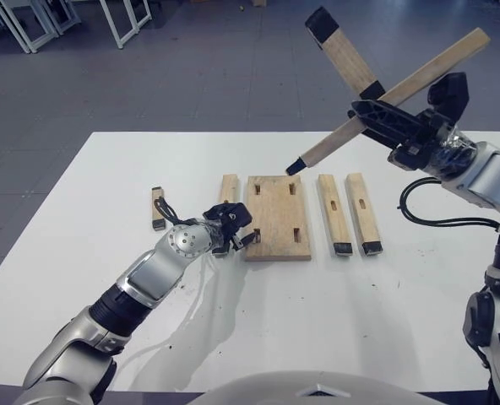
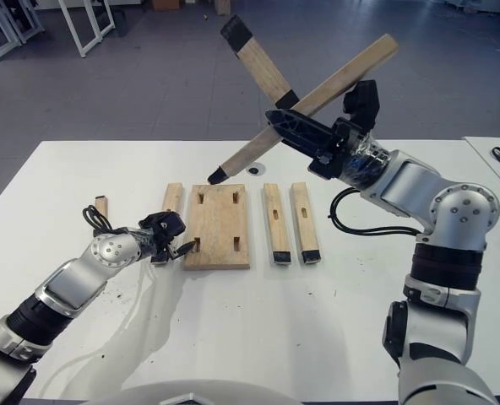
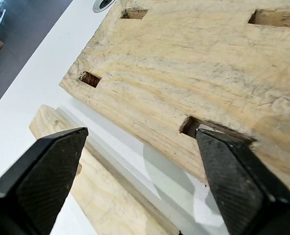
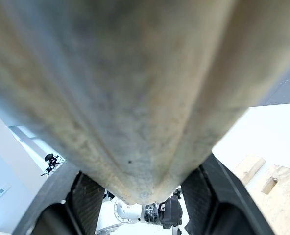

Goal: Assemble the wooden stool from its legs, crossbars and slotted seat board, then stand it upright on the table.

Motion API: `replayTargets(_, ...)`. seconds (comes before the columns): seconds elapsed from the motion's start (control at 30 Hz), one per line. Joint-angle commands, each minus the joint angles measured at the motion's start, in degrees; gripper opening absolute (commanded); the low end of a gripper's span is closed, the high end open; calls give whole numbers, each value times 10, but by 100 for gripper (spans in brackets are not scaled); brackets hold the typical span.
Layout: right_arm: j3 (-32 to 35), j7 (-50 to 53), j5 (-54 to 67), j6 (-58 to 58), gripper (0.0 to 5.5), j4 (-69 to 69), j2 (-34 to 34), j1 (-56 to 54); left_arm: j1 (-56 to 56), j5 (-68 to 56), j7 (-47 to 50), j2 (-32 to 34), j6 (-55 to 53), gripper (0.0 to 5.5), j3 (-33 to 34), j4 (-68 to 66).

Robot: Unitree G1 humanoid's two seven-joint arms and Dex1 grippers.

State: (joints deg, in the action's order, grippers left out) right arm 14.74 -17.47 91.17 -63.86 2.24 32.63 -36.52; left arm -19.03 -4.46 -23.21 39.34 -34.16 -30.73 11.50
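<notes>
Black left gripper [image 1: 238, 234], fingers spread wide, sits at the left edge of the pale slotted wooden seat board [image 1: 277, 215]; right gripper [image 1: 375, 114] clamps a black-tipped wooden leg with a crossbar joined to it above its far side.

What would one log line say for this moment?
right end effector: shut on crossed wooden pieces, held in air | left end effector: open at left edge of seat board

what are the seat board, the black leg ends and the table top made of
Seat board: bare, unfinished wood, likely softwood; pale rough grain, splintered slot edges. Black ends of the legs: matte black, paint or rubber cap, cannot tell. Table: smooth white, faintly glossy, probably laminate or painted board. Crossed pieces in the right gripper: seemingly the same wood.
</notes>
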Motion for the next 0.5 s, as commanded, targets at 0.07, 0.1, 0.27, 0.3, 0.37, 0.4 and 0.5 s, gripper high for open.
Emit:
replayTargets(0.07, -10, 7, -103, 53, 203, 7, -11, -38, 41, 31, -91, 45, -76, 407, -55, 39)
replayTargets(0.1, -18, 3, -136, 70, 203, 15, -16, -44, 51, 30, -108, 56, -85, 407, -58, 51)
replayTargets(0.27, -66, -78, -263, 127, 203, 29, -25, -38, 127, 17, -222, 174, -50, 407, -61, 108)
replayTargets(0.3, -74, -110, -264, 112, 203, 23, -20, -26, 143, 12, -251, 206, -23, 407, -54, 109)
replayTargets(0.37, -105, -175, -281, 86, 203, 14, -3, -5, 173, 7, -300, 265, 49, 407, -32, 95)
replayTargets(0.4, -121, -204, -292, 79, 203, 10, 5, 6, 180, 5, -319, 286, 79, 407, -19, 83)
replayTargets(0.5, -170, -267, -331, 74, 203, -3, 13, 30, 181, 5, -338, 295, 129, 407, 12, 45)
